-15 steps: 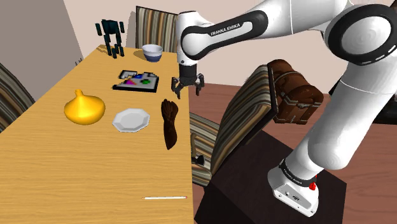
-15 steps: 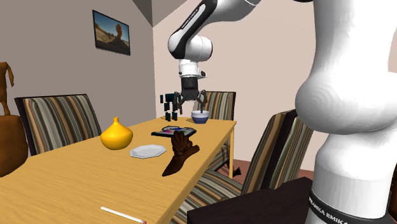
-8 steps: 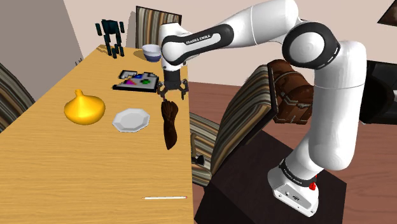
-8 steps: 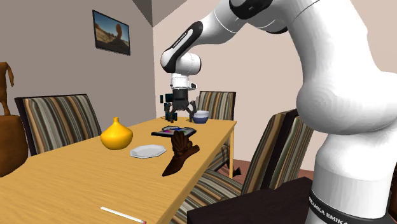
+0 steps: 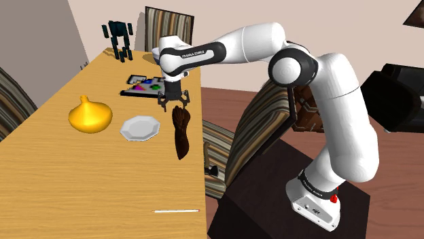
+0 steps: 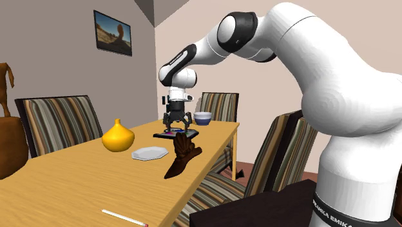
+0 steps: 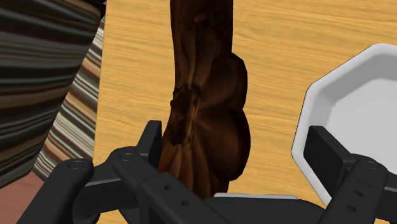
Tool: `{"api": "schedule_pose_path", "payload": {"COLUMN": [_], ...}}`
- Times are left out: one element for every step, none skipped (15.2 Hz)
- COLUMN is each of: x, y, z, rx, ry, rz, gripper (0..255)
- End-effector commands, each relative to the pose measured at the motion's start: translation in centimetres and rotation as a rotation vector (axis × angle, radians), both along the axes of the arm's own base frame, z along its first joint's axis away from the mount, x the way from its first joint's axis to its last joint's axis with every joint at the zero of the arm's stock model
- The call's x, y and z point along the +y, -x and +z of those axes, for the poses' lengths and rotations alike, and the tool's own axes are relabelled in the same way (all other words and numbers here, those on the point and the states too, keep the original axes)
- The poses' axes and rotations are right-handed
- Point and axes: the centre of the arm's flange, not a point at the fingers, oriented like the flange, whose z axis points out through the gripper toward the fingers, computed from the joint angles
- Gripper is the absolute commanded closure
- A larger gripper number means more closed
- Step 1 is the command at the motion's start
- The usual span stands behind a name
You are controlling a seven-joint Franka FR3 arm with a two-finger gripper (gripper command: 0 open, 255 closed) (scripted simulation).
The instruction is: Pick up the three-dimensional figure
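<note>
Brown carved figure now sits under the open, empty pincer, which has swung toward the shoulder view's left and lower, seemingly ready to descend.

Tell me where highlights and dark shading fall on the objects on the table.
Shoulder view: the yellow gourd-shaped vase carries a pale highlight on its upper side. Second exterior view: its lower side turns a darker orange. Wrist view: the brown carved figure darkens almost to black near the open claw, while the white plate beside it is pale, without glare.
</note>
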Motion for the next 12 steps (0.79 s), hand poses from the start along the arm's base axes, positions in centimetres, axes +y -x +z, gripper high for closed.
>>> {"api": "schedule_pose_path", "payload": {"x": [0.0,0.0,0.0,0.0,0.0,0.0,-0.1,-0.1,-0.1,-0.1,-0.1,0.0], "y": [-0.2,-0.2,-0.2,-0.2,-0.2,-0.2,-0.2,-0.2,-0.2,-0.2,-0.2,-0.2], "z": [-1.1,-1.7,-2.2,-2.7,-3.0,-3.0,-3.1,-3.1,-3.1,-3.1,-3.1,-3.1], "rx": [0.0,0.0,0.0,0.0,0.0,0.0,0.0,0.0,0.0,0.0,0.0,0.0], "ry": [0.0,0.0,0.0,0.0,0.0,0.0,0.0,0.0,0.0,0.0,0.0,0.0], "rz": [-0.002,-0.002,-0.002,-0.002,-0.002,-0.002,-0.002,-0.002,-0.002,-0.002,-0.002,-0.002], "gripper": [0,0,0,0,0,0,255,255,255,255,255,255]}}
